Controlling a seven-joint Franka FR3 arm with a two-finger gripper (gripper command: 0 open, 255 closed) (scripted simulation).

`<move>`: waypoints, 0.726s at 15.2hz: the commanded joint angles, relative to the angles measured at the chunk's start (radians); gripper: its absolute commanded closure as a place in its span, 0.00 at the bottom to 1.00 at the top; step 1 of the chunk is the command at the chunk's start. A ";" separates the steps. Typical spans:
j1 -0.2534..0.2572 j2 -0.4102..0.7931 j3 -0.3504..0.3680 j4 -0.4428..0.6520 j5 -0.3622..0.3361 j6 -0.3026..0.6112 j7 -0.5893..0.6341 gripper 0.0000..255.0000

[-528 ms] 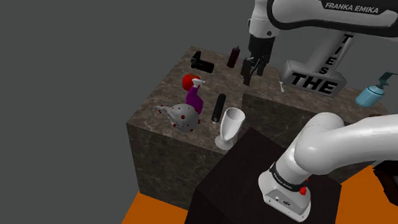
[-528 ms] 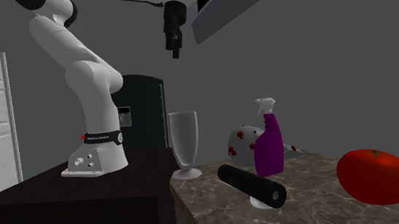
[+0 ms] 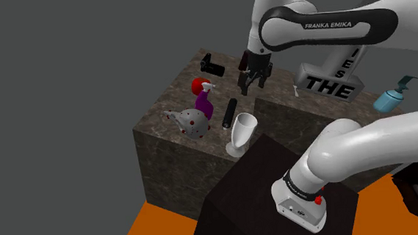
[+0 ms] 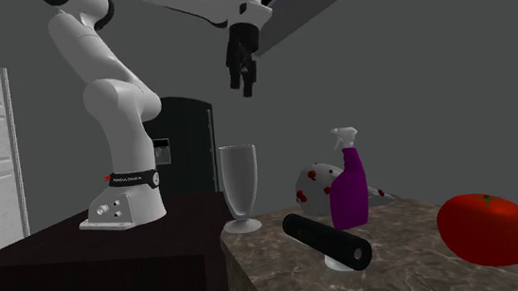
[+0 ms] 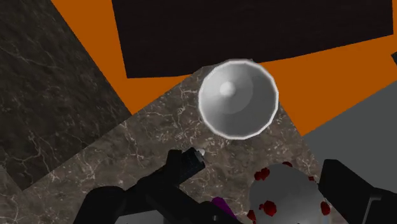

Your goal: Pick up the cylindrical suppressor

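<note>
On the marble-patterned counter [image 3: 171, 100], read left to right across the shoulder view, you have one white teapot with red spots [image 3: 192, 123], one red tomato [image 3: 198, 85], one purple spray bottle [image 3: 204, 102] and one stubby black object [image 3: 208, 63] at the far edge. Next comes the suppressor [image 3: 229, 112], a single black cylinder lying flat just beside one clear glass [image 3: 243, 132]. Your one gripper [image 3: 248, 82] hangs well above the counter, its fingers [image 5: 348, 186] spread wide and holding nothing. The relation your next move turns on: the suppressor appears to lie almost straight below the hand, reaching a little toward the stand [image 3: 241, 199]. Its long axis runs from the glass toward the counter's far side. In the wrist view its black end shows between the fingers, lying more along their closing line, at a slant, so the approach looks like a descent with a turn of the hand. Further right stand one dark bottle [image 3: 244, 61], one grey block with black letters [image 3: 331, 87] and one blue pump dispenser [image 3: 390, 96].
</note>
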 commanded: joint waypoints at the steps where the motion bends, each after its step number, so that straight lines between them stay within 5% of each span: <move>1: -0.019 0.049 0.000 -0.026 -0.004 0.087 0.054 0.00; 11: -0.114 0.379 -0.014 -0.026 -0.042 0.461 0.307 0.00</move>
